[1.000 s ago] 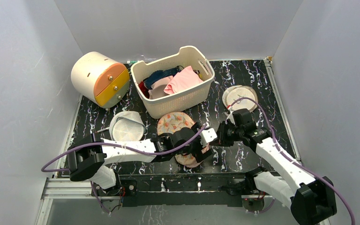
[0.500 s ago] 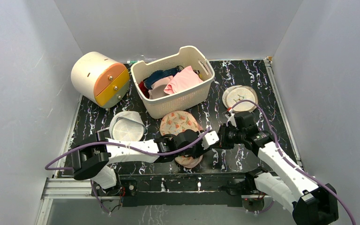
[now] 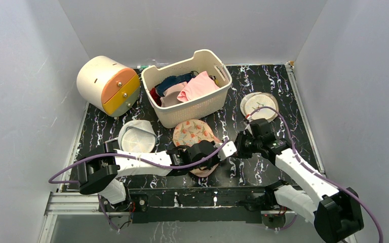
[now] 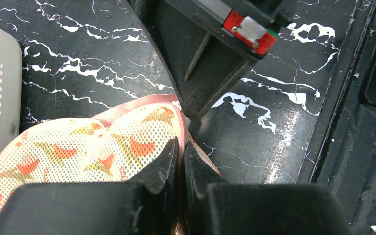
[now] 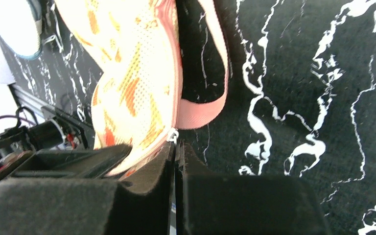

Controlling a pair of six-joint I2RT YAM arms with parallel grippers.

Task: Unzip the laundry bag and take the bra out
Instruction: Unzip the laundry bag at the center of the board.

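Top view: the laundry bag [image 3: 193, 132] lies on the desk [image 3: 278, 86] just in front of the basket [image 3: 192, 114]. Both arms meet at its near right edge.

Left wrist view: the left end effector [image 4: 181, 159] is fully closed on the bag's pink trim.

Right wrist view: the right end effector [image 5: 176, 156] is closed, apparently pinching the zipper pull [image 5: 173, 136].

The bra is not visible. The bag is probably light, soft mesh that drags easily, so anchor the trim and pull the tab along the seam.

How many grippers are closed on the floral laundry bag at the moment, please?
2. The left gripper pinches the laundry bag at its pink-trimmed edge; the right gripper is shut at the zipper pull on the bag's right side.
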